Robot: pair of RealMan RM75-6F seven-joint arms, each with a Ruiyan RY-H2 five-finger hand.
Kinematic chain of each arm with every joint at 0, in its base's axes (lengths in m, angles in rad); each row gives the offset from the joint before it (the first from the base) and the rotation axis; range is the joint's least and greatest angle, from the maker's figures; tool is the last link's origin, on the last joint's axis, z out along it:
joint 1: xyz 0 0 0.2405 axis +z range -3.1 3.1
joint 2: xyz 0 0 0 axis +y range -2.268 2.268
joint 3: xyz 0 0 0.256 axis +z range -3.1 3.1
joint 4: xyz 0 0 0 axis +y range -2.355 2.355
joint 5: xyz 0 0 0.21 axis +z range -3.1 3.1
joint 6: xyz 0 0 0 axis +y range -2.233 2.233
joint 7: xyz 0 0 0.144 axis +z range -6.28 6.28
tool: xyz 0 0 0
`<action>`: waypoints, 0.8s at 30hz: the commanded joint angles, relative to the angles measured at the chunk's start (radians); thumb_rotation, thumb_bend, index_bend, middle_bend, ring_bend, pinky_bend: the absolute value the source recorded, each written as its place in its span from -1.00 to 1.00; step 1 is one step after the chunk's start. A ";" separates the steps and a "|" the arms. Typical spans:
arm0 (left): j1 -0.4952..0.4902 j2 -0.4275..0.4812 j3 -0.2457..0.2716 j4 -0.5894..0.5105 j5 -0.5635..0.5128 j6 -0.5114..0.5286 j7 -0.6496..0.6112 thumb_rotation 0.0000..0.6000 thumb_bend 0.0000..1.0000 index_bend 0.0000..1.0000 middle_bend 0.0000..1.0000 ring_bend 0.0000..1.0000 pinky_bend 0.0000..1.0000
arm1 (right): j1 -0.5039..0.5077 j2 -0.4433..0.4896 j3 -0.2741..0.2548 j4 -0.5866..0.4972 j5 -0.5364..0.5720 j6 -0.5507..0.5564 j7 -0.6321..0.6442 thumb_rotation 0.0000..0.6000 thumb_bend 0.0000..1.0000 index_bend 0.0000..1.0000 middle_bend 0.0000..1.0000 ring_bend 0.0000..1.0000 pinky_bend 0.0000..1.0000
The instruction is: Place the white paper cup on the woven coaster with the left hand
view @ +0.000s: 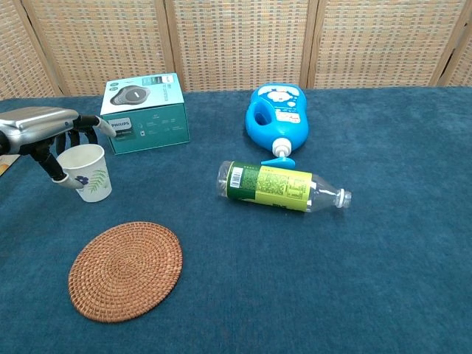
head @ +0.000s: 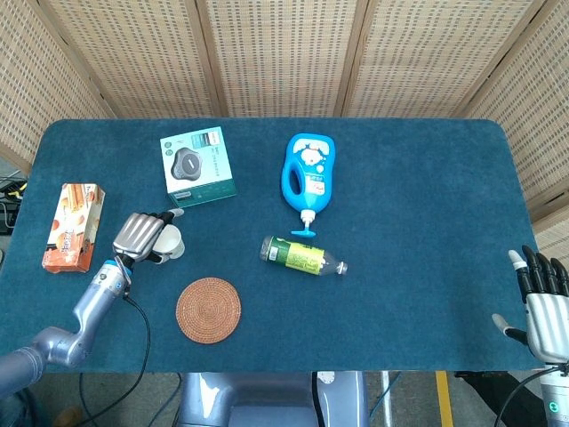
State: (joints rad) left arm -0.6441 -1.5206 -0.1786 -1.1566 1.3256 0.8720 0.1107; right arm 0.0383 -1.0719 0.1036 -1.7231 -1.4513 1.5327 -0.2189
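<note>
Blue cloth table (head: 418,178) w/ woven screens (head: 280,53) behind. Cup (view: 88,171) upright, mouth up, just beyond coaster (view: 125,271). Left hand (head: 140,235) grasps cup; right hand (head: 542,298) released, fingers apart.

The head view looks steeply down from high above the near edge, taking in the whole blue worktop (head: 409,294) up to the wicker screens behind. The chest view sits low and close, looking down at an angle across the worktop (view: 383,280). Both share the middle, just right of the left robot hand (head: 142,236).
</note>
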 commanded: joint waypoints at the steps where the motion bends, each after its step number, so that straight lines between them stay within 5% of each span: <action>1: -0.003 0.000 -0.001 0.002 -0.002 0.003 -0.005 1.00 -1.00 -0.44 -0.10 0.02 -0.03 | 0.000 0.001 0.001 0.000 0.002 -0.001 0.003 1.00 -1.00 -0.92 -1.00 -1.00 -1.00; 14: 0.049 0.124 0.020 -0.150 0.107 0.180 -0.092 1.00 -1.00 -0.38 -0.05 0.04 -0.01 | -0.002 0.005 -0.003 -0.007 -0.007 0.007 0.007 1.00 -1.00 -0.92 -1.00 -1.00 -1.00; 24: 0.086 0.251 0.127 -0.416 0.306 0.282 -0.101 1.00 -1.00 -0.38 -0.08 0.02 -0.01 | -0.004 0.009 -0.006 -0.010 -0.008 0.008 0.013 1.00 -1.00 -0.91 -1.00 -1.00 -1.00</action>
State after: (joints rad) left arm -0.5688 -1.2941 -0.0846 -1.5332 1.5910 1.1340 -0.0028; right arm 0.0343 -1.0629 0.0981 -1.7331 -1.4593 1.5407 -0.2062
